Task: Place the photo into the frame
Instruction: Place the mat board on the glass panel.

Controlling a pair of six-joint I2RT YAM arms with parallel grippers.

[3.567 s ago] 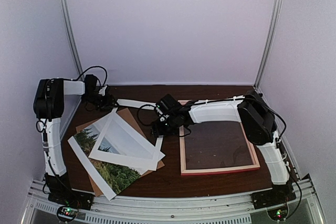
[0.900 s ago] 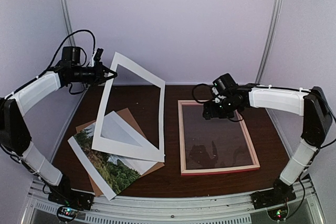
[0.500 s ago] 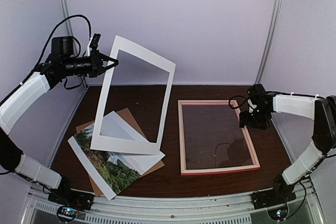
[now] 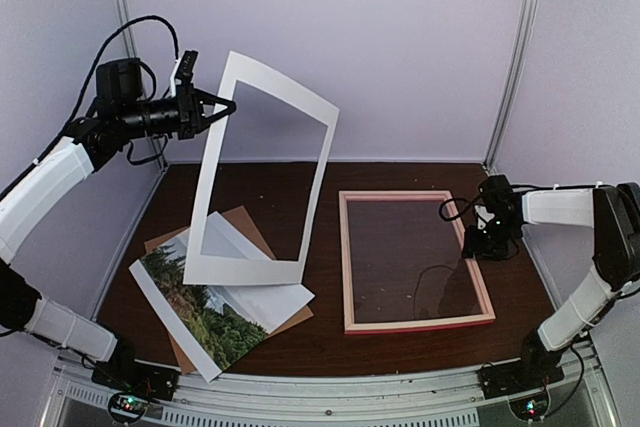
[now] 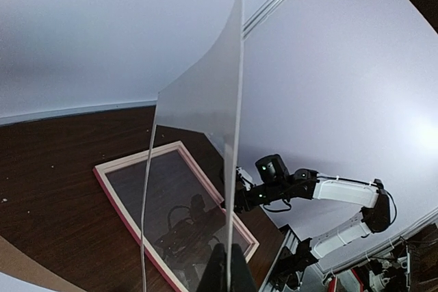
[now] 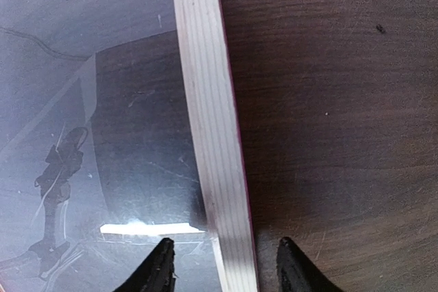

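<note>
The photo [image 4: 205, 317], a landscape print with a white border, lies at the front left on a brown backing board [image 4: 243, 219]. The pink-and-wood frame [image 4: 346, 267] lies flat on the right with its glass in place. My left gripper [image 4: 222, 107] is raised high and shut on the top corner of a white mat [image 4: 245, 270], which stands nearly upright with its lower edge above the photo. In the left wrist view the mat [image 5: 198, 121] rises edge-on from my gripper [image 5: 229, 264]. My right gripper [image 6: 224, 261] is open, straddling the frame's right rail [image 6: 205, 121] without touching it.
The right arm [image 4: 560, 207] reaches in low along the right wall. The booth's walls and two metal corner posts [image 4: 512, 57] close the table at the back and sides. Dark wood tabletop [image 4: 270, 187] shows behind the mat and between the pile and the frame.
The left arm has lifted the white mat higher and more upright. The right arm swung from over the frame's top to its right rail, came down, and its jaws narrowed.
</note>
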